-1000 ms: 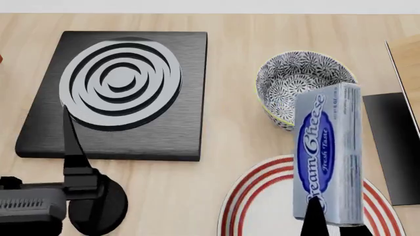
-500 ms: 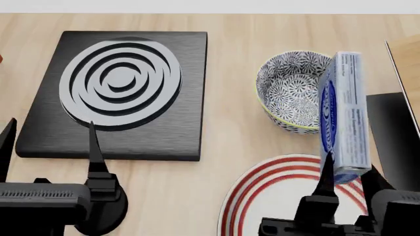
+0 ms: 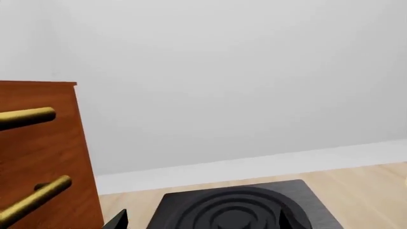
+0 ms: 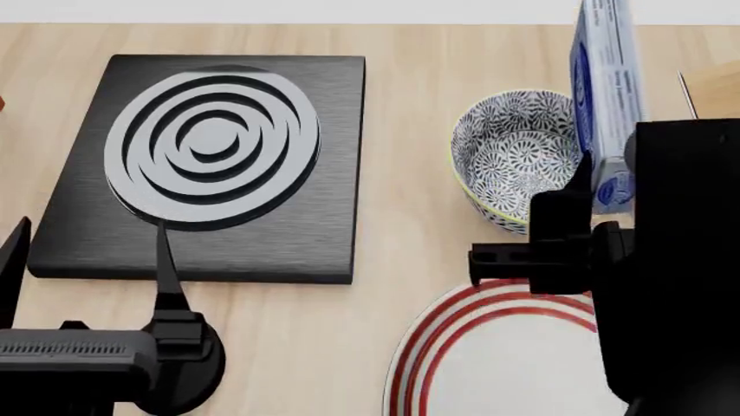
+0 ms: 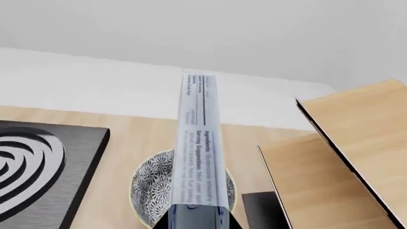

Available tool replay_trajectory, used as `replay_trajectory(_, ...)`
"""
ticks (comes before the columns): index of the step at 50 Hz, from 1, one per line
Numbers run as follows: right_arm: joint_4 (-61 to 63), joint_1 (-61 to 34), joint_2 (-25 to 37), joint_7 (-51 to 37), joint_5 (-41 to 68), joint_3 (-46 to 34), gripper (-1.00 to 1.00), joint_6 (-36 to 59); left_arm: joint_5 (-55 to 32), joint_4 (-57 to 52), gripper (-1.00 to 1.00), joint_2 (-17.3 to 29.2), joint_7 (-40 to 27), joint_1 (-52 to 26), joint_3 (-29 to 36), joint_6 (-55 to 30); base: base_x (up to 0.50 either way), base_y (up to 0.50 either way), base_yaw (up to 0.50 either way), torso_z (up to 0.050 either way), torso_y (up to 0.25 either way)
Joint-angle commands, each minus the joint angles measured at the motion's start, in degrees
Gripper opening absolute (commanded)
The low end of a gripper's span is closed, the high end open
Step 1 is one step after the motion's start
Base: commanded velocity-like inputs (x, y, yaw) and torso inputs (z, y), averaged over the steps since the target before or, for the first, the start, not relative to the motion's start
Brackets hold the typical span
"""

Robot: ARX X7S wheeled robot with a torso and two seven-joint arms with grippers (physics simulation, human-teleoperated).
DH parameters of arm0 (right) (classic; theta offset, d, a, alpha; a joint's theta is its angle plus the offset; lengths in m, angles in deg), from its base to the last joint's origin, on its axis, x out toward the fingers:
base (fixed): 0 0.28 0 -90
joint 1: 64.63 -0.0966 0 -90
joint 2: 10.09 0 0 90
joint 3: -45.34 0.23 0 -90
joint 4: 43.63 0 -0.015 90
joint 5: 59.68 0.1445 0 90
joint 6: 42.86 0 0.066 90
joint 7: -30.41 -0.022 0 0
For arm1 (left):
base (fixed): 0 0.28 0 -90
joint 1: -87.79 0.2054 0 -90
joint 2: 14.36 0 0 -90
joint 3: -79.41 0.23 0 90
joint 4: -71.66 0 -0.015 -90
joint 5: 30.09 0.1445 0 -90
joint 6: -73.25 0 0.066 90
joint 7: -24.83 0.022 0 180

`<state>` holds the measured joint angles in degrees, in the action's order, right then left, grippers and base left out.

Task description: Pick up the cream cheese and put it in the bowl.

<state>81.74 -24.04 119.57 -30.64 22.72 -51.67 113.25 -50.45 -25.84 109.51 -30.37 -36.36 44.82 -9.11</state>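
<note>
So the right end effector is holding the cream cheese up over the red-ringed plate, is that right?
Not quite. The right end effector holds the cream cheese up over the bowl, not the red-ringed plate; the right wrist view shows the bowl directly beneath the box.

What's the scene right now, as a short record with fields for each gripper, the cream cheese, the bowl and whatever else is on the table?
right gripper: shut on the cream cheese, raised above the table
cream cheese: held on edge, long side pointing away from the robot, over the bowl's right side in the head view
bowl: on the wooden table, nothing visible inside it
left gripper: open, holding nothing, near the front edge of the stove plate
plate: white with red rings, just in front of the bowl
</note>
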Motion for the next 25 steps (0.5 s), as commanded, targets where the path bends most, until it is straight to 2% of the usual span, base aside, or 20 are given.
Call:
replay_trajectory(1,-6.8,-7.8,-2.2,4.8,-6.0,-4.6,-1.00,0.7,0.5,0.3,1.00,0.0,-0.2,0.5,-0.1,0.7,0.00,0.00,0.00,0.000,0.000)
replay_trajectory(17,-15.6,-8.1,-5.3,16.4,-20.9,-11.4,-1.00,-8.5,0.7,0.8,1.00,-0.2,0.1,0.5,-0.2,0.6,0.00,0.00,0.00,0.000,0.001)
replay_trajectory(25,-23.3,-14.0,-7.1,15.6,-15.4,-11.0,-1.00,-1.9,0.8,0.9,1.00,-0.3,0.2,0.6,-0.1,0.4,0.00,0.00,0.00,0.000,0.000)
